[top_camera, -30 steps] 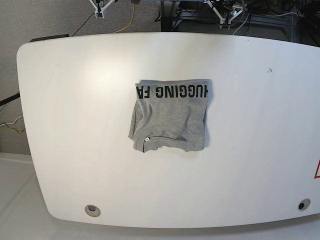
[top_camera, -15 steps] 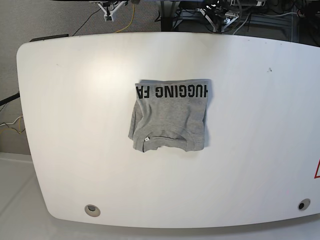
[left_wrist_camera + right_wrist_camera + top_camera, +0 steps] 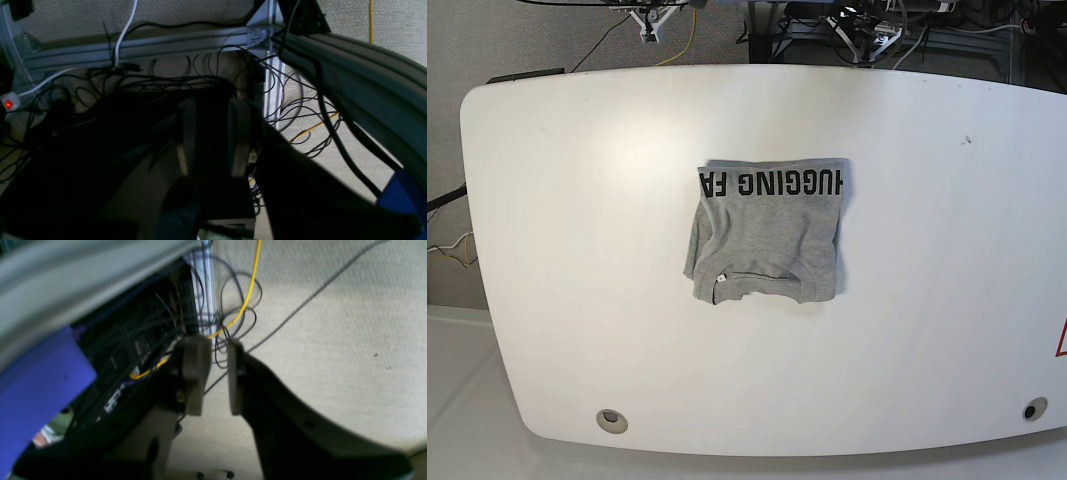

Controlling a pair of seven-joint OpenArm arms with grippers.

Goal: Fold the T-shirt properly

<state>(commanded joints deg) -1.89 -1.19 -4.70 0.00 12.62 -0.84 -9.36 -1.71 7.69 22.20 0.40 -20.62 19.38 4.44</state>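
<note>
The T-shirt [image 3: 767, 232] lies folded into a rough rectangle in the middle of the white table [image 3: 927, 320]. A strip of black lettering shows along its far edge and the collar sits at its near edge. Both arms are pulled back beyond the table's far edge, well away from the shirt. My right gripper [image 3: 649, 18] [image 3: 218, 373] hangs over carpet and cables, its fingers [image 3: 196, 373] slightly apart and holding nothing. Over the dark space behind the table, my left gripper [image 3: 213, 133] also has a gap between its fingers [image 3: 186, 136], with nothing in it.
Aluminium frame rails [image 3: 140, 50] and tangled cables [image 3: 300, 110] lie behind the table, among them a yellow cable [image 3: 248, 293]. A round grommet [image 3: 611, 420] sits near the table's front left edge and another grommet [image 3: 1034, 409] at the front right.
Both gripper tips have shifted slightly along the top edge of the base view. The T-shirt has not moved.
</note>
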